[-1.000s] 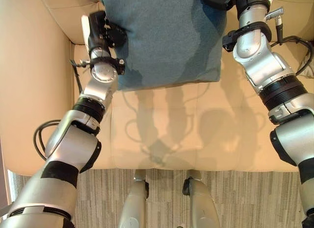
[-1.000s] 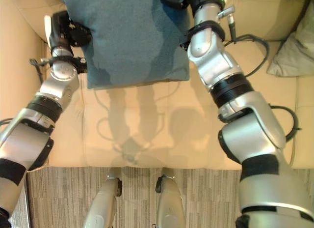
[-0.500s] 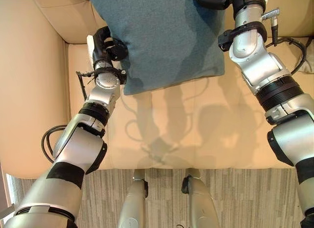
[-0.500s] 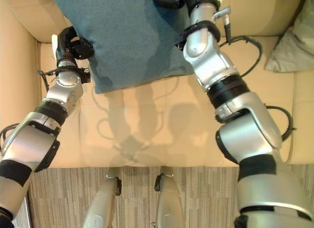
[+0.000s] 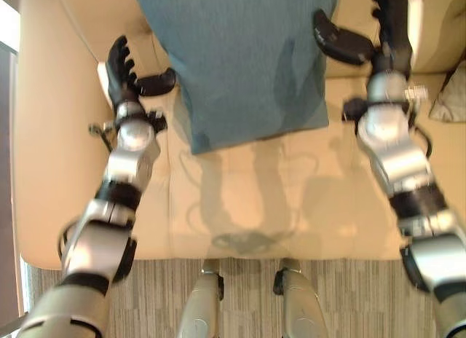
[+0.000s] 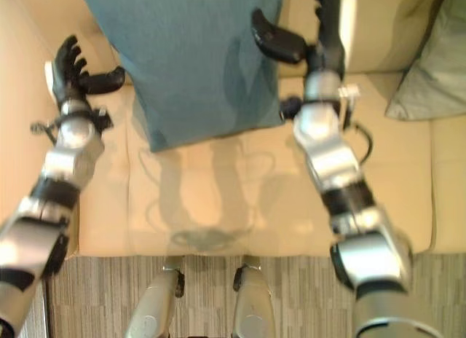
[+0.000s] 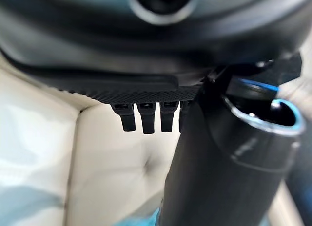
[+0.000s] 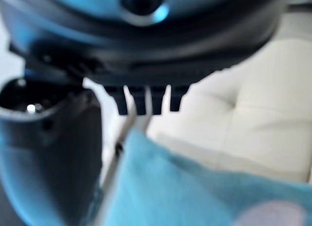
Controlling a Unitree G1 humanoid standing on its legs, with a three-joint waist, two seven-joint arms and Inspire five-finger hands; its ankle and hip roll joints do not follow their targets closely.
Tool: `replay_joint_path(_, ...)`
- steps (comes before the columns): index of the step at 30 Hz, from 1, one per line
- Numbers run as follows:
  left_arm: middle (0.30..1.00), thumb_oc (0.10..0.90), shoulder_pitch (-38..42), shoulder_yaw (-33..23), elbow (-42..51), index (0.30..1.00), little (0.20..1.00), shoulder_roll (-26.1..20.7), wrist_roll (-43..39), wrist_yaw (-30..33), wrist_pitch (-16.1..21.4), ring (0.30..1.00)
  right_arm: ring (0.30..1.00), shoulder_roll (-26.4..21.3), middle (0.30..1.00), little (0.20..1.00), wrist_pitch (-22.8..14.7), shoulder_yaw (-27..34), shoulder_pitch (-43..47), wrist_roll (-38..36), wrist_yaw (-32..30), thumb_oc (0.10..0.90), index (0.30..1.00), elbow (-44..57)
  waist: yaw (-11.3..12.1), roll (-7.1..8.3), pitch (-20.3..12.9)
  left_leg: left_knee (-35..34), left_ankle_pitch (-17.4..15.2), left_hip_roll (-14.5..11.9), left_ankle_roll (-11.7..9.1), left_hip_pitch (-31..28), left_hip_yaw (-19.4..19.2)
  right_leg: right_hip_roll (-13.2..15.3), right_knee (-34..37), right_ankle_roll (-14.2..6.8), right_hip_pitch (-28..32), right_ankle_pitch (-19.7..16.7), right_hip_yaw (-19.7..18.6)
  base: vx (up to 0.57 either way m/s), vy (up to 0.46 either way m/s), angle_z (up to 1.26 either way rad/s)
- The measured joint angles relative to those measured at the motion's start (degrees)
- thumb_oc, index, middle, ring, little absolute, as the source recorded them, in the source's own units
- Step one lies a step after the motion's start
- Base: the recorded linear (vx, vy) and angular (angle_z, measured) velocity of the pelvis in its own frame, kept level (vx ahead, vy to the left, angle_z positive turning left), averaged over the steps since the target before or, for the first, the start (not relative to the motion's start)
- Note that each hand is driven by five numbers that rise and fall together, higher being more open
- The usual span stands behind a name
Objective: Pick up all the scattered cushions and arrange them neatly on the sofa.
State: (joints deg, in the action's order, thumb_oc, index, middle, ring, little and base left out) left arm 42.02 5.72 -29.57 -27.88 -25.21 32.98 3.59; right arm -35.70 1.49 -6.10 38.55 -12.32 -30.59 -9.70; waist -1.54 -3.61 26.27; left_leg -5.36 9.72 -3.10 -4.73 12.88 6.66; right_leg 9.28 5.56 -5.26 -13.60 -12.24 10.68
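As the teal cushion (image 5: 244,61) leaned at 12 o'clock against the sofa (image 5: 51,119) backrest, apparently placed, left hand (image 5: 122,70) and right hand (image 5: 378,33) flanked it, fingers spread, grasping nothing.

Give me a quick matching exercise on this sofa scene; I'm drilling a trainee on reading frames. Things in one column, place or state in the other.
1. teal cushion
2. left hand
3. right hand
4. grey cushion

a. open, beside the teal cushion's right edge
b. leaning against the sofa backrest
c. open, by the sofa's armrest corner
d. at the far right

Pairs: 1-b, 2-c, 3-a, 4-d
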Motion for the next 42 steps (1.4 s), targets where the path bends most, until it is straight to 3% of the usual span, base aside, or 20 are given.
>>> replay_joint_path(4, 0.900, 0.800, -18.5, -7.8, 14.1, 0.900, 0.900, 3.6, 4.0, -0.1, 0.0, 0.900, 0.900, 3.5, 0.900, 0.900, -0.4, 11.1, -15.5, 0.6, 3.8, 0.800, 0.900, 4.7, 0.1, -0.07, -0.3, 0.0, -1.2, -0.1, -0.2, -2.5, -0.1, -0.1, 0.0, -0.1, 2.4, 0.6, 0.0, 0.13, 0.062, -0.03)
replay_joint_path(6, 0.900, 0.800, -31.6, -8.9, 19.5, 0.900, 0.900, 4.7, 4.1, -4.9, 1.4, 0.900, 0.900, 4.1, 0.900, 0.900, -1.7, 14.9, -26.5, 1.5, 9.3, 0.800, 0.900, 5.3, 0.1, 0.15, -2.5, 0.0, -2.8, 0.1, 0.4, -5.2, -0.2, 0.5, 0.0, -0.7, 4.9, 2.2, -0.2, 0.06, 0.126, -0.05)
replay_joint_path(8, 0.900, 0.800, -40.5, -9.8, 18.7, 0.900, 0.900, 5.5, 4.7, -7.7, 1.1, 0.900, 0.900, 7.7, 0.900, 0.900, -2.2, 19.6, -33.3, 2.1, 11.1, 0.800, 0.900, 3.4, 0.1, 0.24, -6.0, 0.0, -3.9, 0.3, 1.0, -5.8, -1.0, 0.7, 0.0, -0.8, 5.2, 3.1, -0.4, -0.01, 0.111, -0.11)
replay_joint_path(12, 0.900, 0.800, -50.4, -10.7, 13.3, 0.900, 0.900, 9.0, 5.0, -12.9, 2.1, 0.900, 0.900, 14.8, 0.900, 0.900, -3.6, 25.7, -38.7, 2.0, 11.7, 0.800, 0.900, -3.8, 0.1, 1.23, -8.0, 0.0, -5.1, 1.7, 2.1, -10.4, -4.3, 1.5, 0.0, -1.8, 7.6, 2.9, -3.6, -0.15, 0.190, -0.35)
replay_joint_path(16, 0.900, 0.800, -52.2, -9.8, 0.1, 0.900, 0.900, 14.0, 1.6, -17.3, 2.2, 0.900, 0.900, 19.4, 0.900, 0.900, -3.7, 25.2, -41.4, -0.7, 11.6, 0.800, 0.900, -11.5, -1.2, 2.86, -11.6, 0.0, -6.1, 3.3, 3.2, -11.9, -10.4, 3.4, 0.0, -3.1, 5.6, 1.7, -6.3, -0.32, 0.013, -0.73)
replay_joint_path(18, 0.900, 0.800, -50.9, -7.1, -6.1, 0.900, 0.900, 14.5, 0.5, -17.7, 1.4, 0.900, 0.900, 23.3, 0.900, 0.900, -4.3, 23.9, -42.1, -3.8, 11.4, 0.800, 0.900, -16.3, -2.2, 3.86, -12.6, 0.6, -5.8, 2.9, 3.9, -11.4, -12.3, 4.2, -0.1, -3.9, 5.2, 3.8, -4.4, -0.45, -0.052, -0.46)
replay_joint_path(19, 0.900, 0.800, -50.4, -6.5, -7.7, 0.900, 0.900, 16.4, 0.2, -18.8, 1.2, 0.900, 0.900, 23.8, 0.900, 0.900, -3.9, 22.1, -42.4, -4.8, 11.2, 0.800, 0.900, -19.1, -2.0, 2.22, -12.3, 0.8, -5.8, 0.2, 4.5, -11.1, -12.7, 3.0, -8.6, -2.9, 2.5, 7.0, -3.5, -0.36, -0.142, -0.23)
replay_joint_path(20, 0.900, 0.800, -49.9, -4.7, -10.1, 0.900, 0.900, 17.5, 0.6, -20.0, 1.3, 0.900, 0.900, 24.6, 0.900, 0.900, -3.4, 20.0, -43.7, -5.3, 11.0, 0.800, 0.900, -21.6, -1.6, 1.41, -12.4, 2.4, -5.8, -1.6, 4.6, -10.7, -12.8, 3.2, -21.6, -5.0, 0.8, 11.8, -3.9, -0.36, -0.141, -0.21)
replay_joint_path(21, 0.900, 0.800, -49.6, -3.6, -11.5, 0.900, 0.900, 17.8, 0.5, -20.2, 1.1, 0.900, 0.900, 25.2, 0.900, 0.900, -3.0, 19.4, -44.9, -5.6, 11.1, 0.800, 0.900, -21.7, -0.7, 1.39, -12.6, 2.6, -6.0, -2.2, 4.9, -11.1, -12.5, 3.4, -26.2, -5.9, 1.3, 14.2, -4.6, -0.30, -0.247, 0.00)
replay_joint_path(23, 0.900, 0.800, -48.1, -1.9, -18.6, 0.900, 0.900, 18.4, 0.9, -20.2, 0.8, 0.900, 0.900, 26.4, 0.900, 0.900, -3.1, 16.7, -47.1, -5.6, 11.0, 0.800, 0.900, -21.9, 0.9, 2.56, -13.5, 5.6, -6.2, -3.1, 4.9, -10.3, -11.5, 2.7, -36.3, -9.3, 4.5, 20.4, -10.9, -0.35, -0.349, 0.14)
replay_joint_path(24, 0.900, 0.800, -47.8, -1.8, -21.2, 0.900, 0.900, 18.6, 1.2, -19.6, 0.0, 0.900, 0.900, 26.8, 0.900, 0.900, -3.3, 16.0, -47.0, -5.6, 10.9, 0.800, 0.900, -21.5, 0.8, 3.39, -14.0, 7.7, -6.1, -3.0, 4.8, -8.5, -10.1, 2.0, -35.0, -9.4, 6.5, 23.2, -13.8, -0.34, -0.329, 0.31)
replay_joint_path(28, 0.900, 0.800, -46.2, -3.8, -26.1, 0.900, 0.900, 19.6, 3.0, -18.0, -0.8, 0.900, 0.900, 24.9, 0.900, 0.900, -4.1, 12.2, -43.7, -5.8, 10.3, 0.800, 0.900, -21.6, 1.3, 2.68, -14.5, 13.1, -5.4, -5.4, 3.2, -2.1, -5.8, -2.2, -25.0, -0.3, 10.0, 30.1, -15.8, -0.31, -0.279, 0.18)
replay_joint_path(29, 0.900, 0.800, -45.8, -3.7, -27.6, 0.900, 0.900, 20.4, 2.9, -17.4, -1.5, 0.900, 0.900, 23.7, 0.900, 0.900, -4.2, 11.3, -43.3, -5.7, 10.4, 0.800, 0.900, -21.1, 0.8, 0.78, -14.6, 12.9, -2.8, -7.6, 2.4, -1.0, -4.0, -5.0, -26.0, 0.8, 8.8, 29.3, -14.4, -0.62, -0.477, 0.31)
replay_joint_path(31, 0.900, 0.800, -46.0, -4.0, -29.3, 0.900, 0.900, 21.2, 2.6, -17.2, -0.9, 0.900, 0.900, 21.8, 0.900, 0.900, -5.5, 10.2, -44.6, -4.5, 10.5, 0.800, 0.900, -20.7, 0.8, -0.41, -15.4, 11.6, 1.8, -9.8, 1.9, 0.4, -2.5, -8.3, -28.9, 3.3, 6.6, 30.2, -13.7, -0.46, -0.305, 0.30)
replay_joint_path(32, 0.900, 0.800, -45.3, -5.3, -30.6, 0.900, 0.900, 21.6, 2.0, -17.2, 0.0, 0.900, 0.900, 21.1, 0.900, 0.900, -6.0, 9.2, -44.4, -3.6, 10.4, 0.800, 0.900, -21.4, 1.0, -0.11, -15.7, 9.9, 6.2, -10.4, 0.3, 1.2, -2.7, -8.8, -31.8, 5.0, 4.0, 31.0, -13.3, -0.43, -0.188, 0.26)
replay_joint_path(33, 0.900, 0.800, -44.5, -6.8, -32.4, 0.900, 0.900, 21.2, 0.2, -16.8, 0.0, 0.900, 0.900, 20.6, 0.900, 0.900, -6.0, 8.8, -44.5, -3.2, 10.4, 0.800, 0.900, -22.1, 0.8, 0.48, -15.3, 9.1, 9.8, -11.0, 1.1, 2.9, -3.0, -9.7, -33.0, 7.1, 2.3, 31.5, -13.0, -0.55, -0.230, 0.30)
replay_joint_path(35, 0.900, 0.800, -43.2, -8.6, -35.7, 0.900, 0.900, 21.0, -1.3, -17.0, 0.2, 0.900, 0.900, 20.5, 0.900, 0.900, -6.0, 9.4, -46.1, -3.2, 10.3, 0.800, 0.900, -23.3, 0.7, 1.31, -15.2, 9.2, 11.8, -9.7, 2.4, 3.0, -3.4, -9.7, -34.4, 9.3, 0.6, 30.7, -11.9, -0.39, -0.147, 0.26)
replay_joint_path(39, 0.900, 0.800, -42.6, -8.6, -39.6, 0.900, 0.900, 19.3, 1.1, -16.9, -0.6, 0.900, 0.900, 21.2, 0.900, 0.900, -5.8, 8.8, -49.6, -3.3, 10.4, 0.800, 0.900, -28.6, -1.6, 4.00, -15.8, 22.1, -7.0, -1.5, 1.9, 1.8, -5.1, -5.7, -25.1, 9.9, 3.0, 23.6, -7.7, -0.30, -0.118, 0.35)
replay_joint_path(41, 0.900, 0.800, -42.6, -8.6, -40.3, 0.900, 0.900, 19.0, 3.1, -17.1, -1.3, 0.900, 0.900, 21.4, 0.900, 0.900, -5.6, 8.6, -49.5, -3.3, 10.6, 0.800, 0.900, -32.1, -2.4, 4.31, -15.9, 23.6, -11.2, 0.1, 1.8, -0.9, -5.0, -5.8, -21.8, 9.7, 4.3, 21.6, -6.6, -0.08, -0.008, 0.44)
replay_joint_path(42, 0.900, 0.800, -42.9, -8.5, -40.9, 0.900, 0.900, 19.1, 3.6, -17.1, -1.5, 0.900, 0.900, 21.4, 0.900, 0.900, -5.3, 8.8, -50.0, -3.3, 10.5, 0.800, 0.900, -32.7, -2.7, 3.73, -16.4, 19.6, -9.7, 0.6, 1.4, -4.7, -4.8, -6.3, -20.1, 9.6, 4.9, 20.7, -6.0, -0.16, 0.051, 0.46)
